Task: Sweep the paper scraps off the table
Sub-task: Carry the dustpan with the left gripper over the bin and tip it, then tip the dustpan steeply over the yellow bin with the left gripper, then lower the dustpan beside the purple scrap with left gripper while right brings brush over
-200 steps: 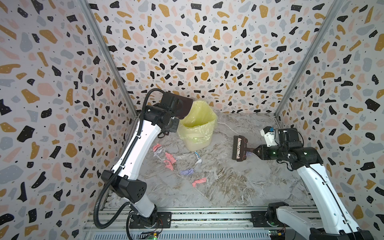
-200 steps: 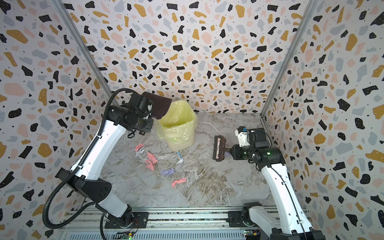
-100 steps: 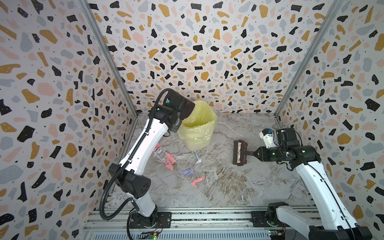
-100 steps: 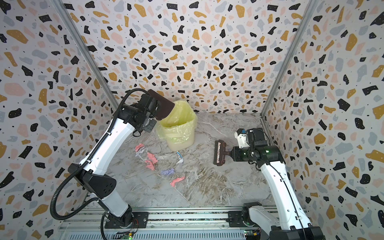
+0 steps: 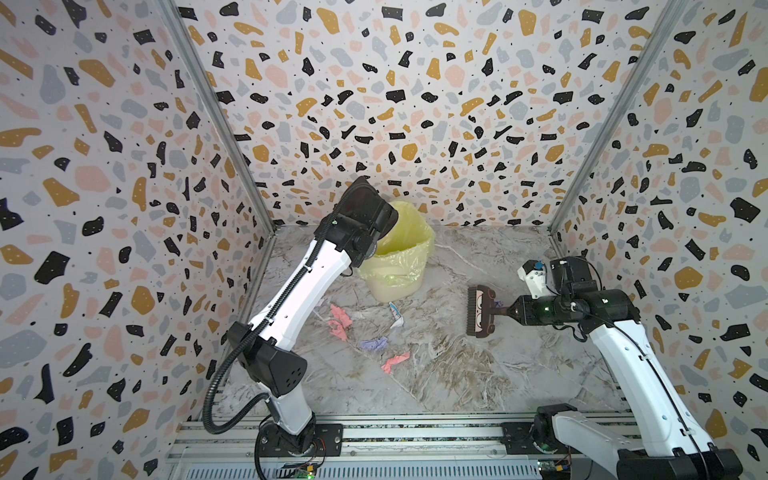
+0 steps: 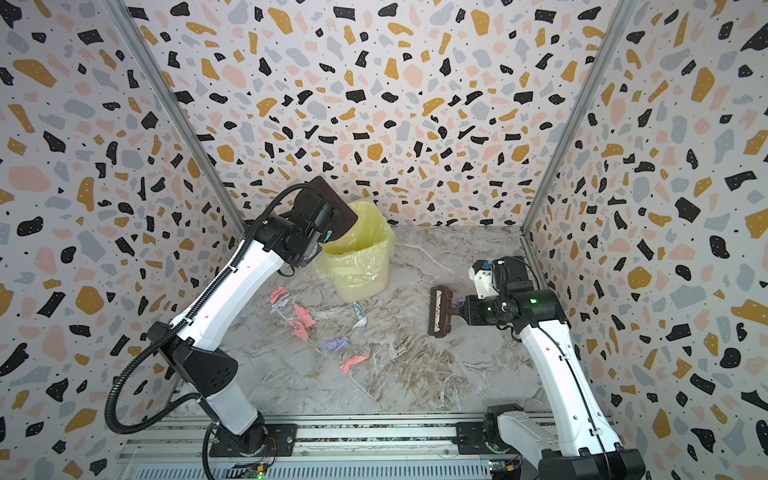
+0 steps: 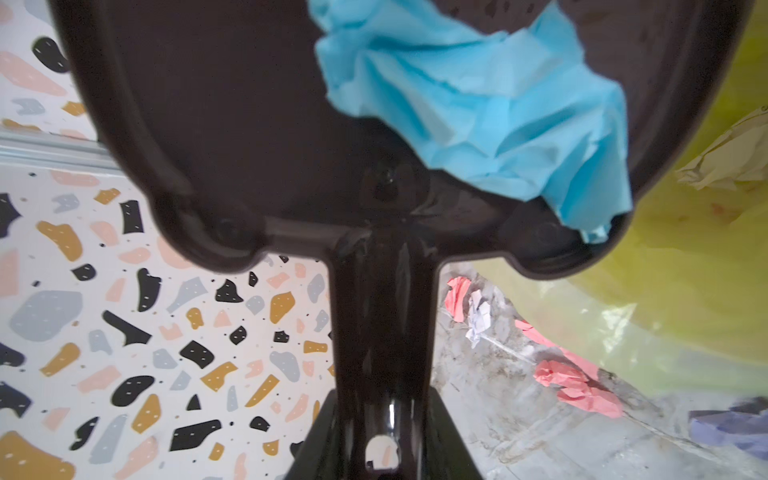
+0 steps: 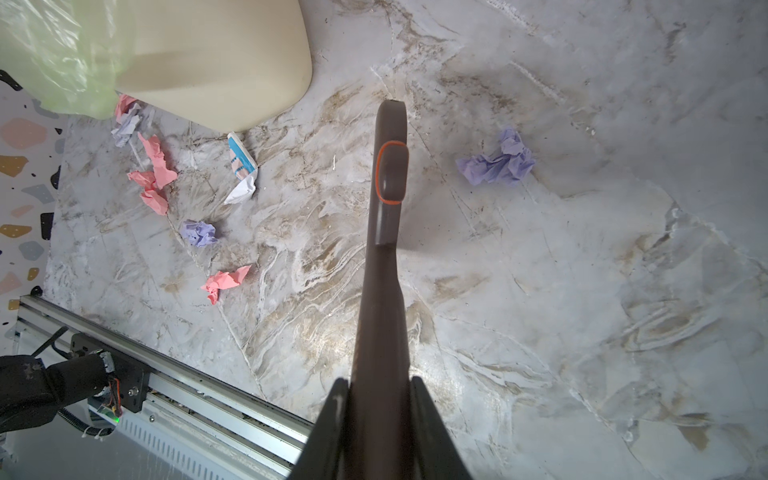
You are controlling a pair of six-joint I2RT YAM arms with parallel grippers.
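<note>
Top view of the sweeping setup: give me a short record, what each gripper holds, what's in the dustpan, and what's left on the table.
left gripper: shut on the dustpan handle, pan raised at the bin rim
right gripper: shut on the brush handle
dustpan contents: one light blue scrap
table: pink, lilac and blue-white paper scraps lie in front of the bin

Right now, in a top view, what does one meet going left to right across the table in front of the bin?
First the pink paper scraps, then lilac scrap, blue-and-white scrap, brush, right gripper shut on its handle.
</note>
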